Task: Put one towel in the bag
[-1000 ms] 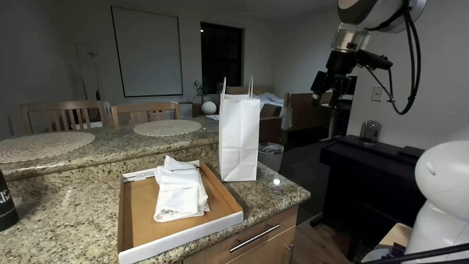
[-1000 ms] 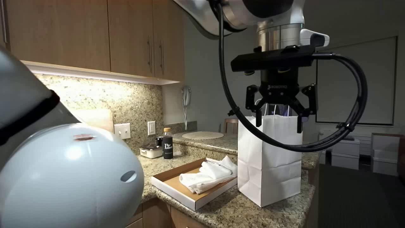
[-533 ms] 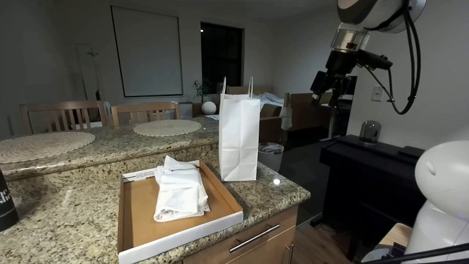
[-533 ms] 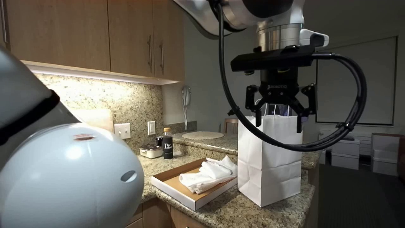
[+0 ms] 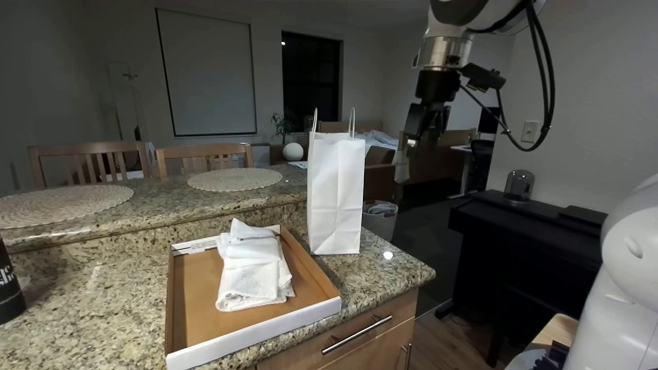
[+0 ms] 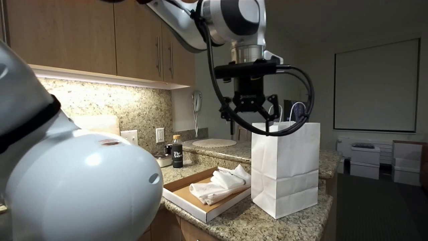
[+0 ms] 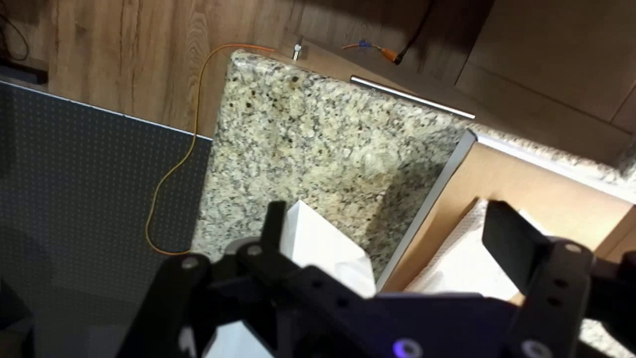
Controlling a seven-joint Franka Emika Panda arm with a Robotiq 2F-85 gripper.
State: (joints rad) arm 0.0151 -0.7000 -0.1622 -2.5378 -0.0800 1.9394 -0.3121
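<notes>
My empty claw (image 6: 249,131) hangs with its fingers (image 7: 514,243) spread wide, and the towels (image 6: 220,186) lie in the tray (image 6: 184,204) well below, out toward the finger farther from the bag (image 6: 291,174).

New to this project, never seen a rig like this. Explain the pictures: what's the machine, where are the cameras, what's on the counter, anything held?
The machine is one robot arm ending in a black two-fingered gripper. Two pictures come from cameras outside the robot, looking at the scene from different places. The wrist view comes from a black camera mounted by the gripper, looking down past it. On the granite counter lies a shallow cardboard tray holding a pile of folded white towels; I can't tell how many. Beside the tray stands a white paper bag, upright. A dark bottle also stands on the counter. The gripper is open and holds nothing. The job is to put one towel in the bag.
</notes>
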